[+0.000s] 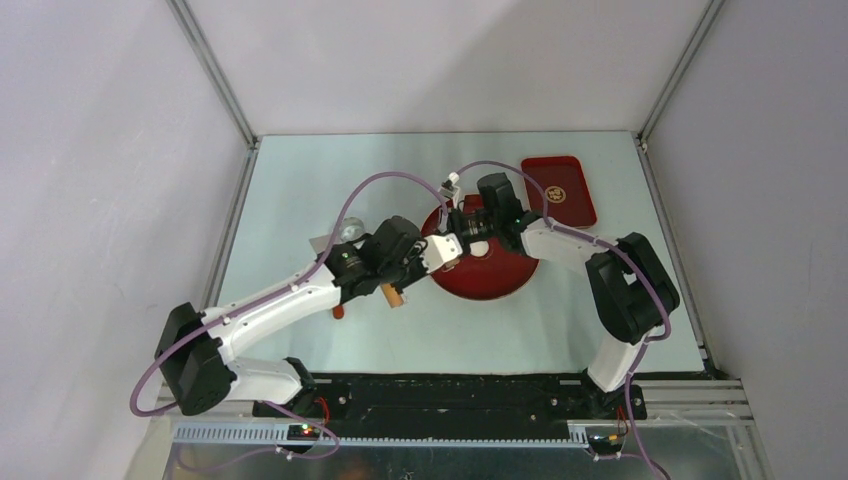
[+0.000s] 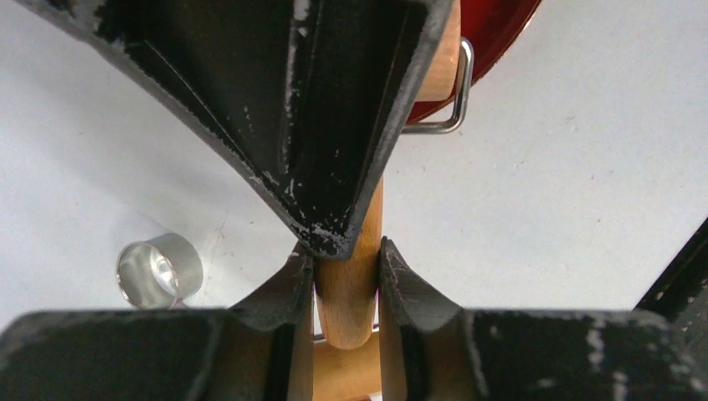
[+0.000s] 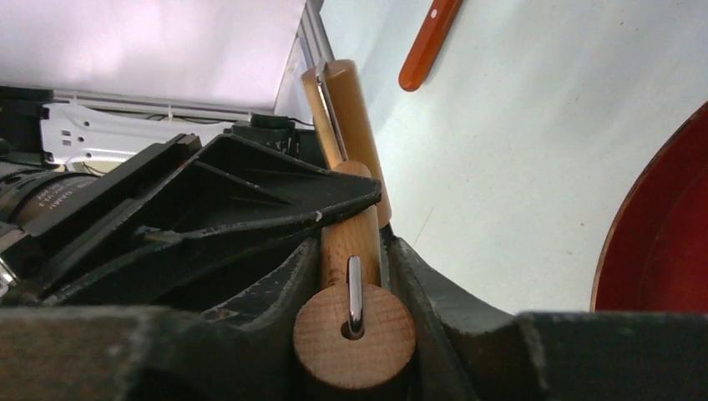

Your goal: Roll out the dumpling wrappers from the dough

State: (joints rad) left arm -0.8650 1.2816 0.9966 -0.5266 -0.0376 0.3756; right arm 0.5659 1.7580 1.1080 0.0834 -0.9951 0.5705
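While roller (image 3: 380, 338) is pinched by left tool (image 2: 344, 269) and right tool (image 3: 355, 251) alike, a handover near plate (image 1: 490, 285) is judged likely.

Bright diffuse light, soft faint shadows, nearest foreground slightly blurred

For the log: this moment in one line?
left pincer shut on rolling pin; right pincer shut on it; both at edge of red plate
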